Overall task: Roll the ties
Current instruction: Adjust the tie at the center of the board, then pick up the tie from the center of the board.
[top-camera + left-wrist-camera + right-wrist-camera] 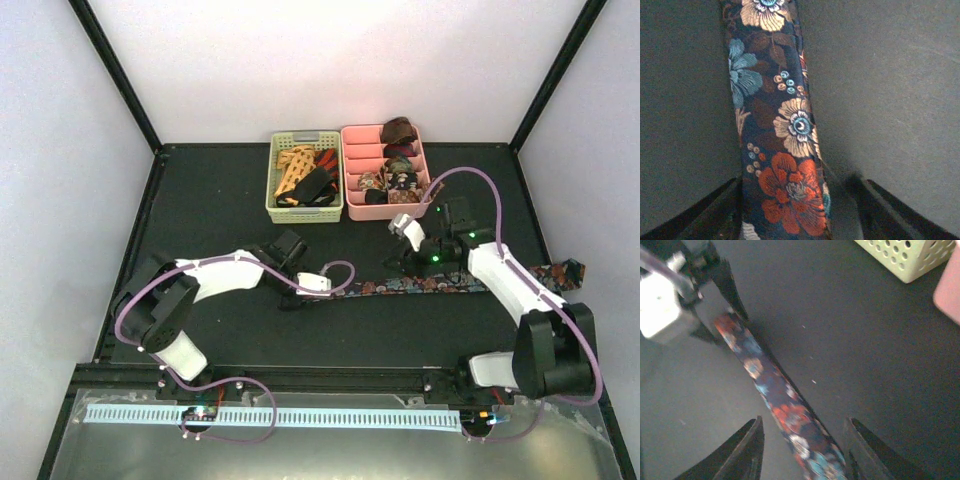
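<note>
Dark table (210,210), floral tie (785,405) between spread fingers (747,450) of right claw (804,440)

My navy floral tie (450,285) lies flat, unrolled, from mid-table to the right edge; other ties (300,172) sit heaped and coiled at the far edge.

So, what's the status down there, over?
Left fingers open, astride one end of the floral tie. Right fingers open, astride it further along. Tie flat, not yet rolled. Basket and tray sit back, apart from it.
</note>
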